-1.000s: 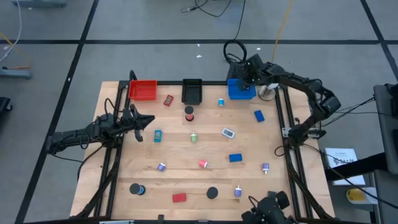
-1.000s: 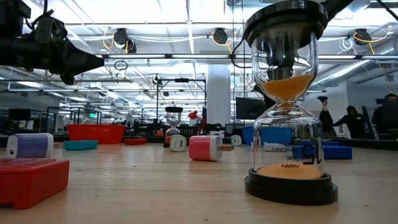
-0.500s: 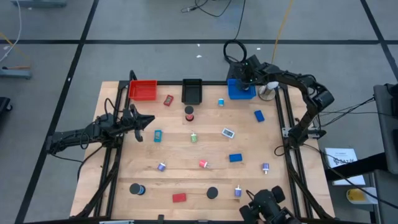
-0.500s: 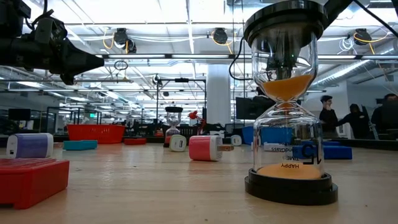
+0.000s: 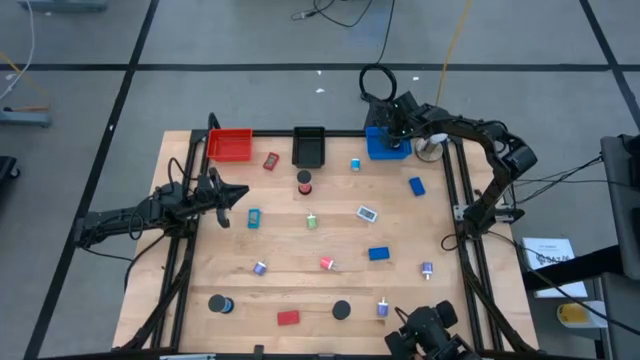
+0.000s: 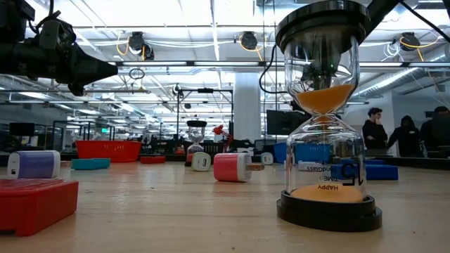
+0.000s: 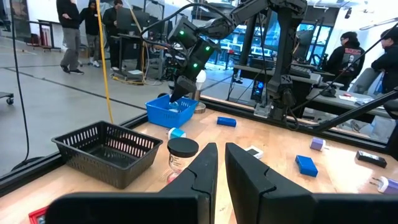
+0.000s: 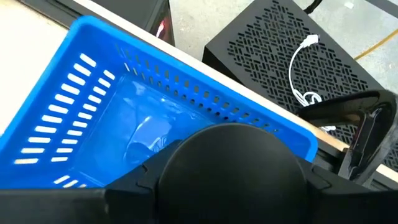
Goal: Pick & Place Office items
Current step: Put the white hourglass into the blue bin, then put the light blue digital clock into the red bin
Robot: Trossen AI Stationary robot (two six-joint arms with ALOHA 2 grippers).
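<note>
Roughly a dozen and a half office items are yours to sort, and they lie scattered over the wooden table (image 5: 300,290). Start with what is nearest the front edge: an hourglass with a black top (image 5: 341,311), a red block (image 5: 288,318), and another hourglass toward the left. Farther in, you have a blue block (image 5: 378,254), a small red-and-white piece (image 5: 327,263) and a teal piece (image 5: 254,217) near the middle. They are tiny, flat or stubby, and well apart from each other, so each should allow a clean single pick.

Your left gripper (image 5: 237,193) hovers over the left side of the table, near the teal piece; its fingers (image 7: 205,165) stand close together with only a narrow slot between them. You would need to spread them before coming down on anything.

At the far edge sit the red tray (image 5: 230,144), the black tray (image 5: 308,146) and the blue tray (image 5: 385,146). Your right gripper (image 5: 392,122) hangs directly over the blue tray, whose slotted walls fill its wrist view; it is about half open and most likely holding an item. If you are releasing there, keep the wrist centred above the tray floor and low enough that nothing bounces out, then lift straight up to clear the walls.
</note>
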